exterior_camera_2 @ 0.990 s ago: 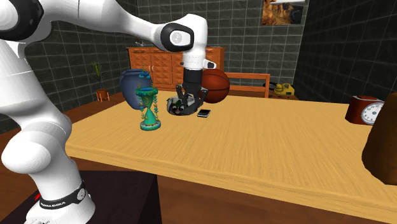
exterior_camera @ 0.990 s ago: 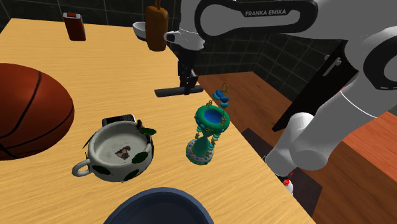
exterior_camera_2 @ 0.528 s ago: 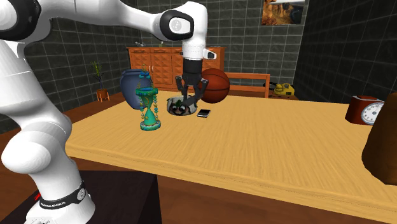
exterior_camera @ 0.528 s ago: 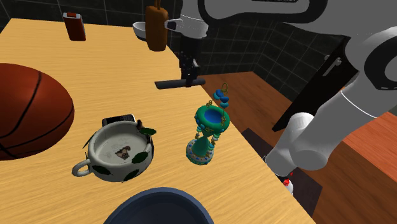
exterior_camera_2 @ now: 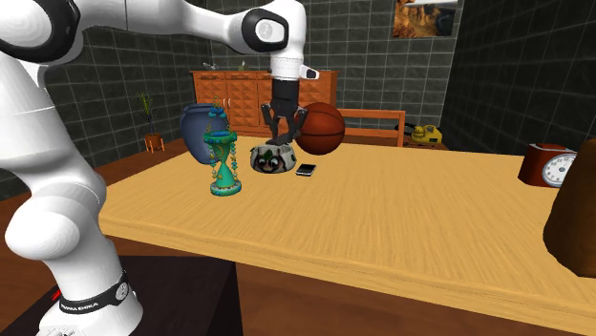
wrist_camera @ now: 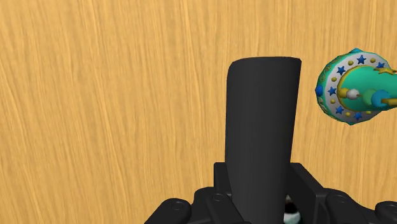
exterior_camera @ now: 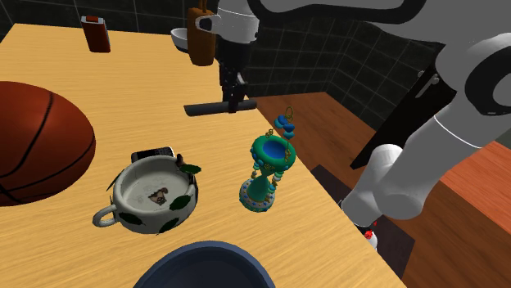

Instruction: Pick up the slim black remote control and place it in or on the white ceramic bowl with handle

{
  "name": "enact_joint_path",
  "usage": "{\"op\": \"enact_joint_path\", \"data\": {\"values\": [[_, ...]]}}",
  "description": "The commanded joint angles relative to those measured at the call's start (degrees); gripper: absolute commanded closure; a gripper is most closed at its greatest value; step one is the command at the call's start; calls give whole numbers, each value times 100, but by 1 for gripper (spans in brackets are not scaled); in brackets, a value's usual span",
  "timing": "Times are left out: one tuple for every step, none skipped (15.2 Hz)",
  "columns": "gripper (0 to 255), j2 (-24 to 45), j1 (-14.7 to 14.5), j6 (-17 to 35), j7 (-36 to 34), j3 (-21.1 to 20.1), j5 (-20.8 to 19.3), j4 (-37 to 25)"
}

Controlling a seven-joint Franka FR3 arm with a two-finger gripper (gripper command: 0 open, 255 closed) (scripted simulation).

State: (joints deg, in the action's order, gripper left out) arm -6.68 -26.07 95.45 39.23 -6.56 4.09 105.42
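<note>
**Black remote (exterior_camera: 209,108) held level above the desk (exterior_camera: 123,98)**

The fingers (exterior_camera: 233,94) clamp it off-centre, high over the desk's stand-side edge near the hourglass (exterior_camera: 265,168). That height, I judge, should clear the rim of the bowl (exterior_camera: 119,182), which sits further inboard.

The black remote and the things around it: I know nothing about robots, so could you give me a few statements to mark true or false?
1. The tool clasps the remote in the air above the table. True.
2. The remote lies inside the spotted bowl. False: it is in the tool, off to the side of the bowl and higher up.
3. The green hourglass stands upright on the table beside the bowl. True.
4. The basketball sits on the floor. False: it rests on the table.
5. The remote hangs straight down from the tool. False: it is held level, sticking out to both sides of the tool.
</note>
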Motion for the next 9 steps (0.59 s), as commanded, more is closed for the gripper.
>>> {"op": "enact_joint_path", "data": {"values": [[255,117,-113,44,-261,-145,16,-91],[255,202,-173,49,-397,-220,18,-178],[255,292,-233,53,-533,-295,17,-273],[255,388,-295,54,-669,-367,11,-376],[255,490,-357,54,-805,-438,2,-485],[255,597,-421,51,-942,-508,-11,-603],[255,710,-486,46,-1078,-576,-28,-728],[255,830,-554,38,-1215,-641,-50,-861],[255,955,-623,26,-1351,-705,-75,-1003]]}}
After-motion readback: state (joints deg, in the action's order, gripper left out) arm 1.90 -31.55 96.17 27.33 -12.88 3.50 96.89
